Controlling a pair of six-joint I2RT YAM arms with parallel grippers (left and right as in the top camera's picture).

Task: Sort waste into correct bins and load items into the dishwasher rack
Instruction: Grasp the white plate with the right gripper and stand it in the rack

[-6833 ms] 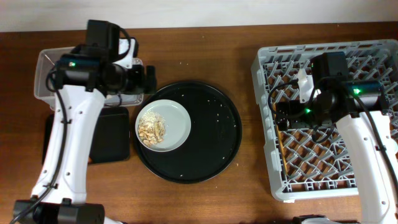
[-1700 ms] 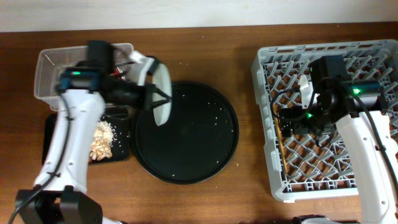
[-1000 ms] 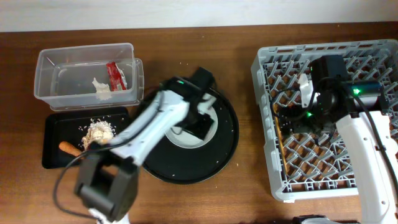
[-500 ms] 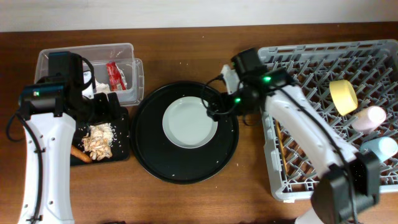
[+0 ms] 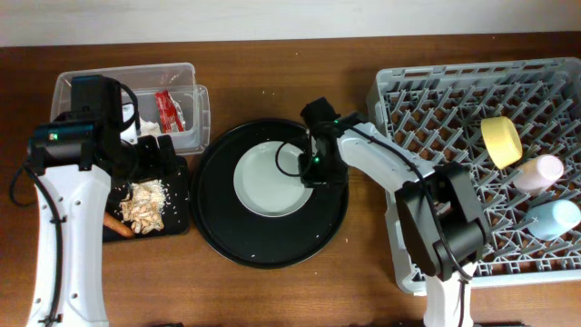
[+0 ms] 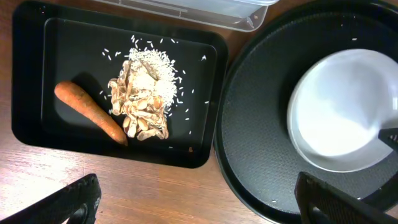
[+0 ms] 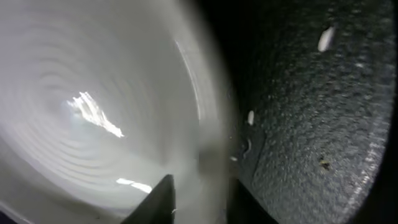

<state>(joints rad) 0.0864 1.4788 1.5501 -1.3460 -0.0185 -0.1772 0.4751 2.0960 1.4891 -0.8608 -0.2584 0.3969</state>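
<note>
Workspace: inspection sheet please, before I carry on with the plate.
Surface: wooden table, nothing spilled beyond stray crumbs.
Job's things: red wrapper in clear box; carrot and food scraps in black tray; white plate on round tray; yellow bowl, pink cup, blue cup in rack.
Clutter: crumbs on round tray.
Tools: left tool open, above black tray's edge; right tool at plate's right rim, grip unclear.
Cables: cables along arms, none seen snagged.
Surroundings: pale wall behind.
</note>
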